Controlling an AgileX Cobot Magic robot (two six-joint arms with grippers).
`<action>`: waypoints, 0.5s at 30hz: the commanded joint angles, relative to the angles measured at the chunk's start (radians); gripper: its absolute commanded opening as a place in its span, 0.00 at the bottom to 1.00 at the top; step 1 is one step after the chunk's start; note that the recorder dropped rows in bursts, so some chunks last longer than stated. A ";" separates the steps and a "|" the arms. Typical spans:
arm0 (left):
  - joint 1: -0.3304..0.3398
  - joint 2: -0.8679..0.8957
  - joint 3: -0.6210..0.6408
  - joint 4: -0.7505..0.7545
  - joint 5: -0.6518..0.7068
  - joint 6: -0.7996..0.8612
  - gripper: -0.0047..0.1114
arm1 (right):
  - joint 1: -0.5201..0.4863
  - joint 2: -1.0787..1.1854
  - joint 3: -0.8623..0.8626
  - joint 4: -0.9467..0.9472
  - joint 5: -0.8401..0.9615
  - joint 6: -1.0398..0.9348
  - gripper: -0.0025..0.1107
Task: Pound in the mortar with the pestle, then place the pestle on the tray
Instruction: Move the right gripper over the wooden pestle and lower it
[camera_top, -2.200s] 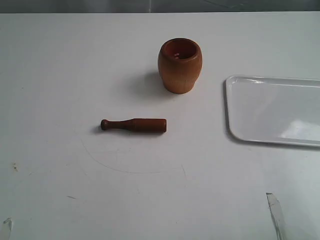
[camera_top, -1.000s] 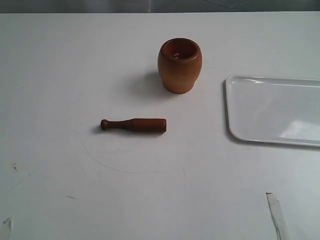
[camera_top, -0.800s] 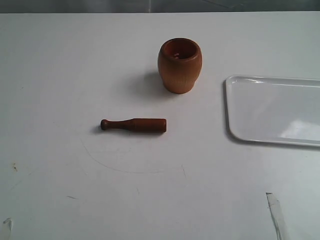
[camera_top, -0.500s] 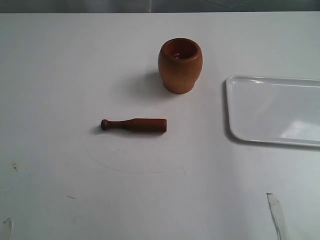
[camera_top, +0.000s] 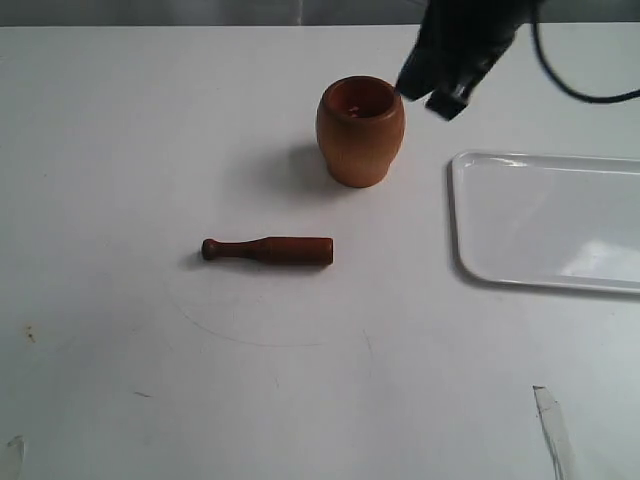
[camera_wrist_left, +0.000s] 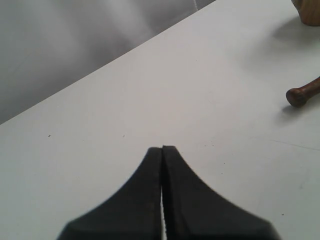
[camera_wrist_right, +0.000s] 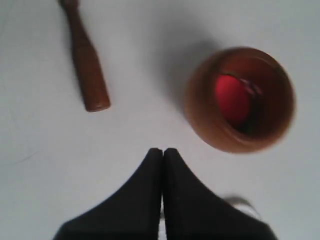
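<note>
The orange-brown mortar (camera_top: 360, 130) stands upright on the white table, its reddish inside visible in the right wrist view (camera_wrist_right: 239, 99). The dark pestle (camera_top: 268, 249) lies flat to the front left of it, also seen as the pestle (camera_wrist_right: 86, 62) from above; only its knob end (camera_wrist_left: 303, 94) shows in the left wrist view. The white tray (camera_top: 550, 222) lies empty at the right. My right gripper (camera_top: 432, 95) hangs shut just beside the mortar's right rim; its tips (camera_wrist_right: 162, 150) hold nothing. My left gripper (camera_wrist_left: 162, 148) is shut and empty, over bare table left of the pestle.
The white table (camera_top: 150, 150) stretches around the objects, with faint scratch marks near the front. A strip of clear tape (camera_top: 552, 425) sticks at the front right. A black cable (camera_top: 585, 90) trails from the right arm above the tray.
My right arm has come into the exterior view from the top and now hangs by the mortar's right rim. Mortar, pestle and tray have not moved.
</note>
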 joint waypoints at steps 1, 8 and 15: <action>-0.008 -0.001 0.001 -0.007 -0.003 -0.008 0.04 | 0.148 0.126 -0.007 -0.154 0.014 0.007 0.02; -0.008 -0.001 0.001 -0.007 -0.003 -0.008 0.04 | 0.286 0.364 -0.205 -0.207 0.128 0.048 0.02; -0.008 -0.001 0.001 -0.007 -0.003 -0.008 0.04 | 0.320 0.534 -0.450 -0.071 0.150 0.014 0.02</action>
